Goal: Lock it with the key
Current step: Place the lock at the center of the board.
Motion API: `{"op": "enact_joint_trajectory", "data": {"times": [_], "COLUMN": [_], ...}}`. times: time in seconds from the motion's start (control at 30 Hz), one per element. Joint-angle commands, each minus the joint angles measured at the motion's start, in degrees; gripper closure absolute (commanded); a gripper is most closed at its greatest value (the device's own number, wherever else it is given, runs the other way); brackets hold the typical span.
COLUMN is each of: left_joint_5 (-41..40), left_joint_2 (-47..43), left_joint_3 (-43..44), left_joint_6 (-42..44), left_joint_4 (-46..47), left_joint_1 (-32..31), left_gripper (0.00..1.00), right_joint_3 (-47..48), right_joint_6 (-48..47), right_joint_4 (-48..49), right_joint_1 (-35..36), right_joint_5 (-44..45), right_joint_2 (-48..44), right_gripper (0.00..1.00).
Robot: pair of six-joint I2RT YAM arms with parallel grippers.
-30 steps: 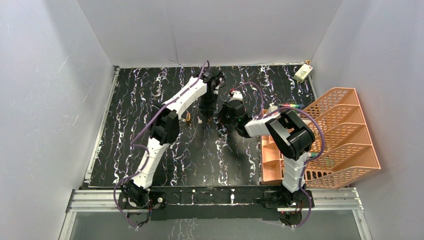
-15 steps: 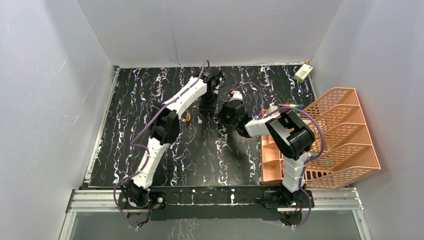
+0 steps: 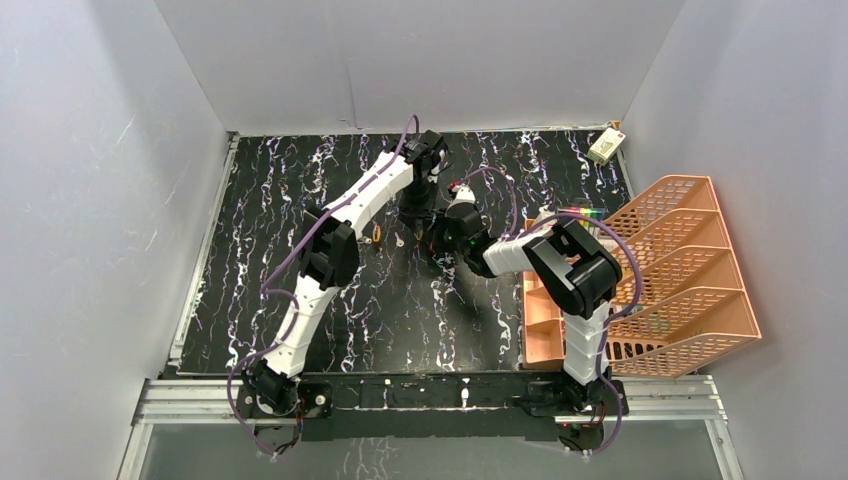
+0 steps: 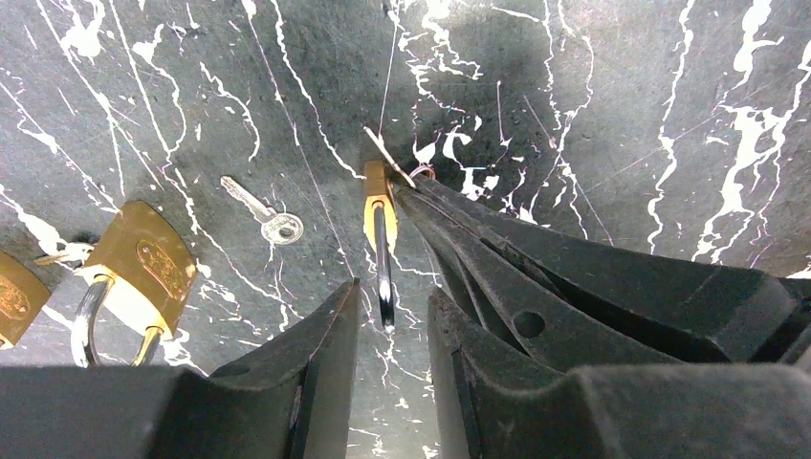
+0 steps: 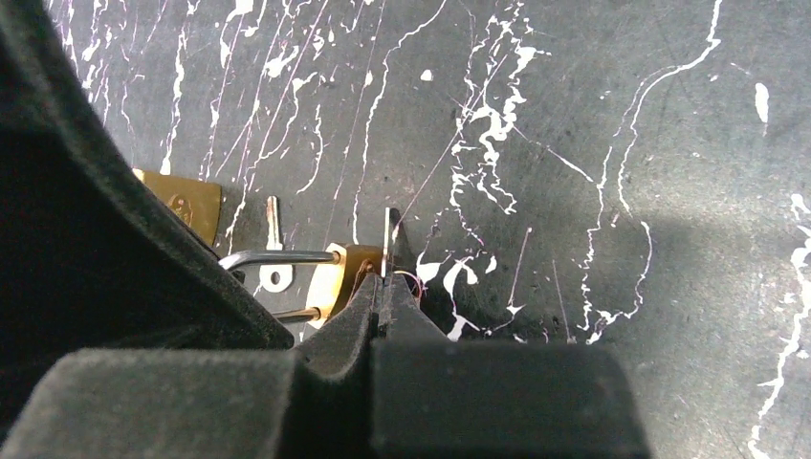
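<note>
A brass padlock (image 4: 379, 196) stands on edge on the black marbled table (image 4: 612, 115), its steel shackle (image 4: 383, 273) pointing back between my left gripper's fingers. My left gripper (image 4: 392, 292) is open, and its fingers (image 4: 330, 335) stand on either side of the shackle without touching it. My right gripper (image 5: 385, 282) is shut on the key (image 5: 388, 234), whose thin bow sticks up at the padlock's (image 5: 341, 277) body end. In the top view both grippers meet near the table's middle rear, left (image 3: 414, 208) and right (image 3: 434, 238).
A second brass padlock (image 4: 143, 258) and a loose silver key (image 4: 260, 212) lie just left of the work spot, with a third padlock (image 4: 14, 296) at the edge. An orange file rack (image 3: 680, 270) fills the right side. A small white box (image 3: 604, 147) sits in the far right corner.
My left gripper has opened and let go of the shackle, drawing back slightly. My right gripper stays shut on the key and has shifted a little to the left.
</note>
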Motion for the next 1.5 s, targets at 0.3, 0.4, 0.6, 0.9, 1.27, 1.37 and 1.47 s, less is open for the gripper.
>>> {"op": "enact_joint_trajectory", "data": {"times": [0.3, 0.4, 0.6, 0.9, 1.27, 1.37, 1.47], "left_joint_5": [-5.38, -6.33, -7.39, -7.65, -6.96, -6.66, -6.35], "left_joint_2": [-5.12, -5.64, -7.76, -11.27, -12.49, -12.58, -12.66], "left_joint_3": [2.18, 1.92, 1.10, -1.60, -1.78, -1.87, -2.03], "left_joint_6": [-0.85, -0.70, -0.55, -0.22, -0.13, -0.16, -0.24], "left_joint_4": [-1.08, -1.06, 0.28, 2.63, 3.26, 3.35, 3.59], "left_joint_1": [1.77, 2.25, 2.98, 3.25, 3.34, 3.34, 3.34], "left_gripper": [0.66, 0.66, 0.66, 0.66, 0.65, 0.65, 0.65], "right_joint_3": [3.80, 3.37, 1.08, -0.58, -0.95, -1.01, -1.48], "right_joint_6": [0.13, 0.08, 0.62, 1.36, 2.02, 2.23, 2.32], "right_joint_4": [0.83, 0.90, 0.92, 1.19, 1.55, 1.54, 1.58], "right_joint_1": [0.32, 0.37, 0.13, -0.46, -0.58, -0.53, -0.19], "right_joint_5": [-1.28, -0.75, 1.84, 2.79, 0.81, 0.10, -0.04], "right_joint_2": [2.93, 2.81, 1.26, 0.19, 0.20, 0.31, -0.05], "right_gripper": [1.00, 1.00, 1.00, 1.00, 1.00, 1.00, 1.00]}}
